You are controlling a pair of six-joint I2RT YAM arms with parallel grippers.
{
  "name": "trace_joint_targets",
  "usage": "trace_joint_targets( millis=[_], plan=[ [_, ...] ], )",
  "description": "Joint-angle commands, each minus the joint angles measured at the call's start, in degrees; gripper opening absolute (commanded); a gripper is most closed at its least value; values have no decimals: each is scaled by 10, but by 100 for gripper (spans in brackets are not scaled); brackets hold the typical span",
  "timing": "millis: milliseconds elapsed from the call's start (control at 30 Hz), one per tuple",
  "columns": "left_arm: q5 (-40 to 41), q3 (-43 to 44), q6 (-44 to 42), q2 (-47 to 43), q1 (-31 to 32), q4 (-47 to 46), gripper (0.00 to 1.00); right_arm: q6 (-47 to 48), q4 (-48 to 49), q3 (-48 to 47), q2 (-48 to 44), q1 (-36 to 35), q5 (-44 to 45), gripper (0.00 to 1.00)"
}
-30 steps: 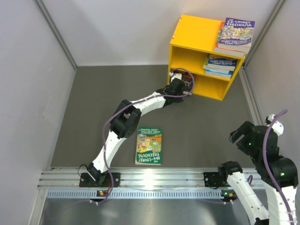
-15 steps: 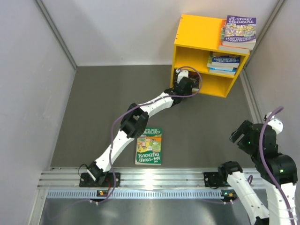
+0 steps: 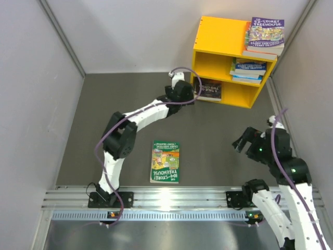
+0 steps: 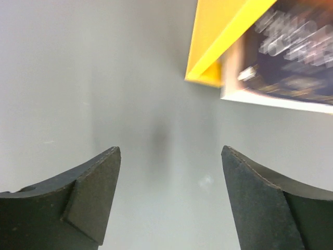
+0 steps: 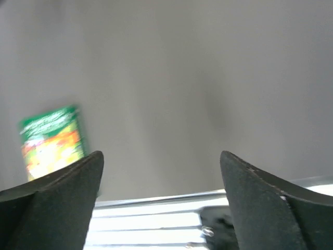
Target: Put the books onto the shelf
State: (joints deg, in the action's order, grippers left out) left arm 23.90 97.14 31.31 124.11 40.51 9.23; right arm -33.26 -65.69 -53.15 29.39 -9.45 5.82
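Observation:
The yellow shelf (image 3: pixel 216 34) stands at the back right. A purple Treehouse book (image 3: pixel 265 32) lies on its top, a small stack of books (image 3: pixel 248 70) fills the upper compartment, and a dark book (image 3: pixel 209 90) lies in the lower one. A green book (image 3: pixel 165 161) lies flat on the floor near the front. My left gripper (image 3: pixel 191 95) hangs open just left of the shelf, nothing between its fingers. Its wrist view shows the shelf's corner (image 4: pixel 223 36) and the dark book (image 4: pixel 291 57) ahead of the left gripper (image 4: pixel 170 156). My right gripper (image 3: pixel 242 139) is open and empty; its wrist view shows the green book (image 5: pixel 52 140) at the left.
Grey walls close in the left, back and right sides. A metal rail (image 3: pixel 171 200) with both arm bases runs along the front edge, also seen in the right wrist view as the rail (image 5: pixel 156 213). Grey floor lies between the green book and the shelf.
My left gripper opened, stopped pushing the dark book in the lower compartment and drew back to the left. The right arm swung left over the floor with its jaws wider.

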Motion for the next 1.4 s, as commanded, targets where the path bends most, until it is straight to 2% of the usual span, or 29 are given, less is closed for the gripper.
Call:
trace_joint_targets(
  millis=[0, 100, 133, 167, 233, 267, 400, 467, 633, 900, 1033, 1100, 1167, 1200, 1267, 1300, 1367],
  plan=[
    [-6, -20, -3, -127, -3, -10, 85, -5, 166, 69, 38, 2, -225, 95],
    [-11, -20, 20, -168, -22, 85, 88, -58, 286, 137, 80, 2, -335, 100],
    [-20, -22, 48, -175, -38, 169, 88, -77, 311, 149, 94, 1, -358, 100],
    [-31, -34, 65, -189, -47, 208, 88, -87, 346, 172, 119, -1, -377, 100],
    [-79, -72, 96, -207, -68, 282, 87, -95, 395, 177, 159, -11, -393, 100],
    [-93, -133, 102, -235, -70, 292, 85, -97, 409, 182, 172, -16, -395, 100],
    [-148, -296, 148, -335, -71, 298, 85, -130, 509, 209, 244, -59, -406, 100],
    [-172, -375, 178, -397, -71, 294, 85, -167, 557, 232, 290, -107, -404, 100],
    [-226, -476, 187, -512, -71, 277, 90, -260, 730, 275, 388, -211, -369, 100],
    [-321, -590, 200, -561, -68, 222, 91, -313, 891, 289, 534, -273, -344, 100],
    [-331, -629, 205, -522, -62, 190, 91, -336, 928, 263, 618, -308, -335, 100],
    [-335, -640, 208, -505, -59, 171, 88, -342, 930, 259, 632, -312, -327, 100],
    [-353, -654, 219, -486, -58, 122, 81, -349, 934, 260, 644, -314, -323, 100],
    [-358, -657, 224, -480, -57, 105, 69, -352, 938, 262, 647, -316, -323, 100],
    [-371, -657, 230, -462, -57, 67, 51, -364, 957, 273, 650, -317, -322, 100],
    [-372, -656, 233, -458, -57, 57, 31, -371, 965, 280, 648, -317, -322, 100],
    [-381, -661, 246, -449, -58, 30, 9, -382, 985, 295, 646, -318, -324, 100]
  ],
)
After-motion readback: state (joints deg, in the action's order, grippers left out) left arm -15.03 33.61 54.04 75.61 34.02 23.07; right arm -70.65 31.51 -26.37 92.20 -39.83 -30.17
